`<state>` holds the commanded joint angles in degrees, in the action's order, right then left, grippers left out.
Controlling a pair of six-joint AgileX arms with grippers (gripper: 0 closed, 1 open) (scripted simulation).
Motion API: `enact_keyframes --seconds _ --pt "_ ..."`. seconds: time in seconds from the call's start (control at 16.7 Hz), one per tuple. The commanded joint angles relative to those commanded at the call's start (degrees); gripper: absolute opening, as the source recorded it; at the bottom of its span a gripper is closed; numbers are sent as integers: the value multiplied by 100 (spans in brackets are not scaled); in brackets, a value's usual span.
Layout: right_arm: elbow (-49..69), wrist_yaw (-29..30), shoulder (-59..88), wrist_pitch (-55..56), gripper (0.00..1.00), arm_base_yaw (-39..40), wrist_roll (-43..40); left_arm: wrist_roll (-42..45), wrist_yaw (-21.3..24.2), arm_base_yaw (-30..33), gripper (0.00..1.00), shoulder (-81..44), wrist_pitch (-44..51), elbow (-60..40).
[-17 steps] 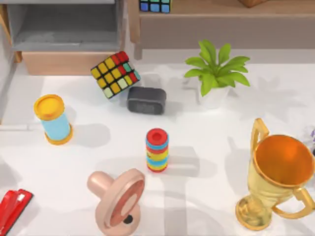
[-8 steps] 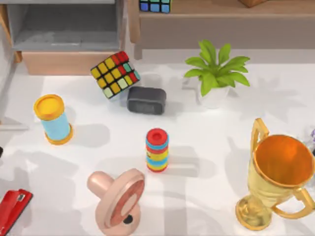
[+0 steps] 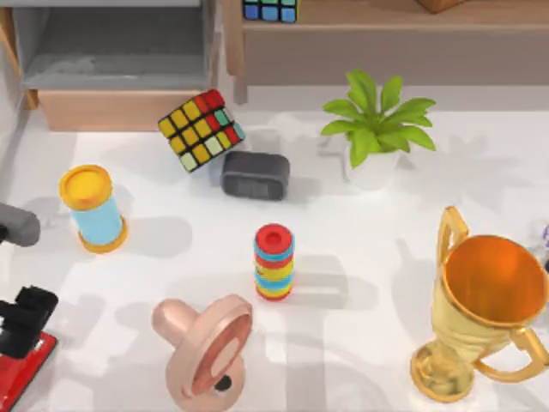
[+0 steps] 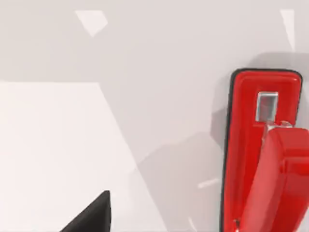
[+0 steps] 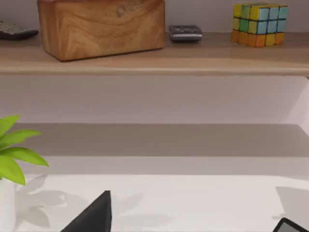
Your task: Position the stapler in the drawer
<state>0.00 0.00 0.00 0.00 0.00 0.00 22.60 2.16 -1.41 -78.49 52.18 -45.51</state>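
Your left gripper (image 3: 26, 318) has entered over the table's front-left corner, above the stapler (image 3: 19, 371); finger state cannot be told. Approach step. Next: descend, grasp, carry to the drawer (image 3: 111, 107) at back-left.

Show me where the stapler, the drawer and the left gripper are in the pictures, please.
stapler (image 4: 246, 159): left wrist view, on its red base.
drawer (image 3: 111, 109): top view, on its tan front panel.
left gripper (image 3: 24, 318): top view, on its black body above the stapler.

The stapler (image 3: 19, 378) lies at the table's (image 3: 360, 283) near left corner, the drawer (image 3: 111, 64) far behind it.
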Motion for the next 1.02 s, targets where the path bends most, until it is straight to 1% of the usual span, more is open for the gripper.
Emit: enact_keyframes --seconds 0.12,0.24,0.6,0.78,1.02 --pt "0 0 0 0 100 0 0 -229 -147 271 100 76 500 -113" --pt "0 0 0 0 100 0 0 -341 -220 409 100 109 738 -168" --pt "0 0 0 0 100 0 0 -350 -221 407 100 85 743 -149" --pt "0 0 0 0 100 0 0 -338 -230 412 100 -55 386 43" --pt "0 0 0 0 100 0 0 -329 -231 408 100 -407 -454 525"
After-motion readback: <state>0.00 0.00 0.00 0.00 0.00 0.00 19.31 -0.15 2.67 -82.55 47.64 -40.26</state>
